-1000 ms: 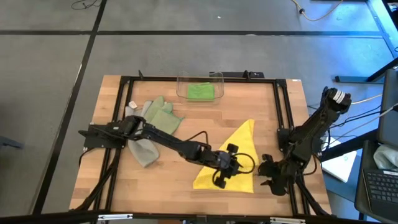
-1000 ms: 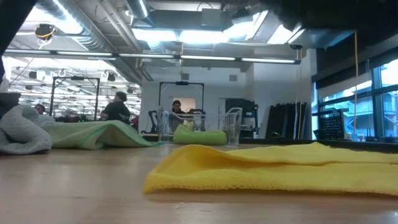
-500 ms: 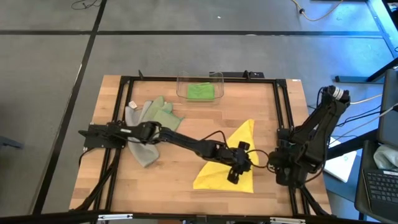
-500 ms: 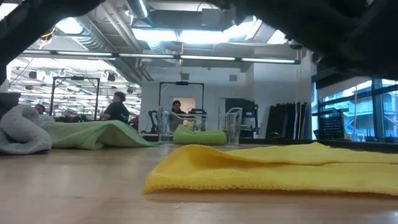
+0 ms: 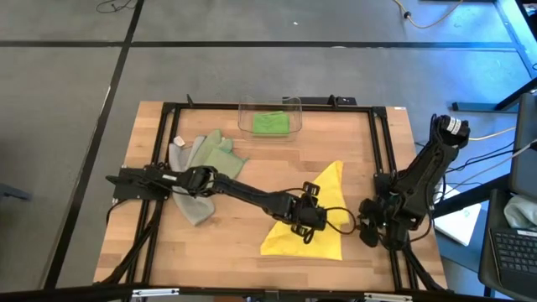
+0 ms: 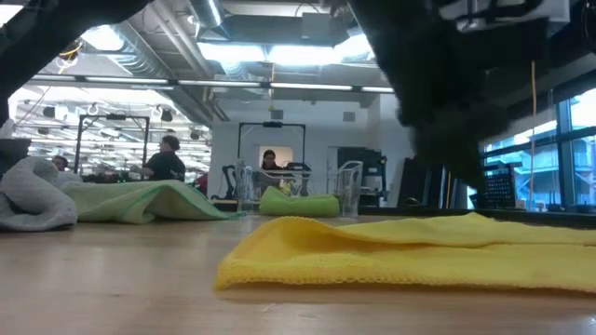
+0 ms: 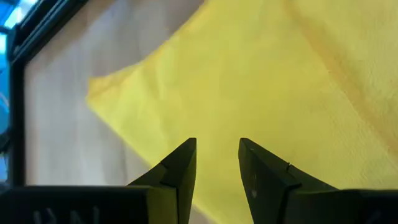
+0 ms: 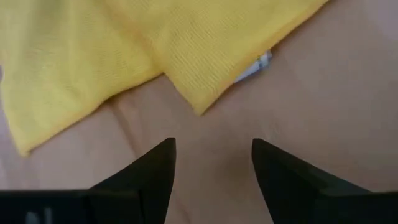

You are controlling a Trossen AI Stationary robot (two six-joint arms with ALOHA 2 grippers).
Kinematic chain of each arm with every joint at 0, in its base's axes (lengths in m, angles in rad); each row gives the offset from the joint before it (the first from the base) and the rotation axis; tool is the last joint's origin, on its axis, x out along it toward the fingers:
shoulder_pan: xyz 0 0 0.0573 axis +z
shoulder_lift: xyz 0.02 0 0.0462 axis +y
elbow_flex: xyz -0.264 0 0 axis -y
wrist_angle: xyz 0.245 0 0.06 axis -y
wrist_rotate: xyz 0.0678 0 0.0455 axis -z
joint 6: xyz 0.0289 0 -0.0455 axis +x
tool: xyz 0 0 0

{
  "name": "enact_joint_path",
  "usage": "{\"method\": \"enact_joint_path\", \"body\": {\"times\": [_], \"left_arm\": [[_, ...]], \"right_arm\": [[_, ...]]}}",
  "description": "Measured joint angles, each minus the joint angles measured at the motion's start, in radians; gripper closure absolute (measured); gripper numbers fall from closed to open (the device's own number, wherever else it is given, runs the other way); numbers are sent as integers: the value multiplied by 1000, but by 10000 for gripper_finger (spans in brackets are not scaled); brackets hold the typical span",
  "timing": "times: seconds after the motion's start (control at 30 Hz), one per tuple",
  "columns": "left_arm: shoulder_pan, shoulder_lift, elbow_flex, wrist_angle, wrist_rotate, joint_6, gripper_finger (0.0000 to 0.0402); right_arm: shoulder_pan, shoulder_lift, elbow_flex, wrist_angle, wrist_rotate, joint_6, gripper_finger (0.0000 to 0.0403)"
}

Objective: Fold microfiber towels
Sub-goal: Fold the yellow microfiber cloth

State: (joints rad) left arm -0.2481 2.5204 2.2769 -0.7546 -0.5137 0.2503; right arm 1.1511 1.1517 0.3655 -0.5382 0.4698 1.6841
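left wrist view showed the left tool (image 7: 216,163) spread, empty, just above the yellow towel (image 5: 315,218) lying folded on the bench (image 5: 252,159). the right tool (image 8: 213,163) hovered spread beside its corner. sage towel (image 5: 216,155), grey towel (image 5: 191,201) lay together; a green towel (image 5: 270,122) sat in the bin (image 5: 243,117).

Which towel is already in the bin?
The bright green towel, lying inside the clear bin at the table's far edge. The yellow towel, sage towel and grey towel all lie on the bare tabletop.
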Motion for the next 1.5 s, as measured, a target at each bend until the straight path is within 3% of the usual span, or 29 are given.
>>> {"method": "enact_joint_path", "body": {"times": [0.33,0.53,0.67,0.83,1.1,1.23,1.43,1.5], "left_arm": [[-6,-33,2,-51,3,-51,288],[-31,-33,2,-71,0,-72,288],[-53,-33,2,-76,-2,-81,288],[-71,-33,2,-86,-35,-60,288],[-74,-33,2,-100,-54,-58,288],[-74,-33,2,-99,-54,-59,288],[-74,-33,2,-99,-54,-65,288],[-74,-33,2,-99,-54,-75,288]], "right_arm": [[-3,-45,-46,74,186,17,189],[-5,-78,-89,93,195,127,189],[-5,-89,-194,291,225,195,189],[-10,-106,-276,513,270,168,189],[-39,-152,-266,513,212,112,195],[-45,-155,-261,500,224,77,237],[-45,-155,-260,432,237,37,366],[-45,-156,-260,453,269,-27,391]]}}
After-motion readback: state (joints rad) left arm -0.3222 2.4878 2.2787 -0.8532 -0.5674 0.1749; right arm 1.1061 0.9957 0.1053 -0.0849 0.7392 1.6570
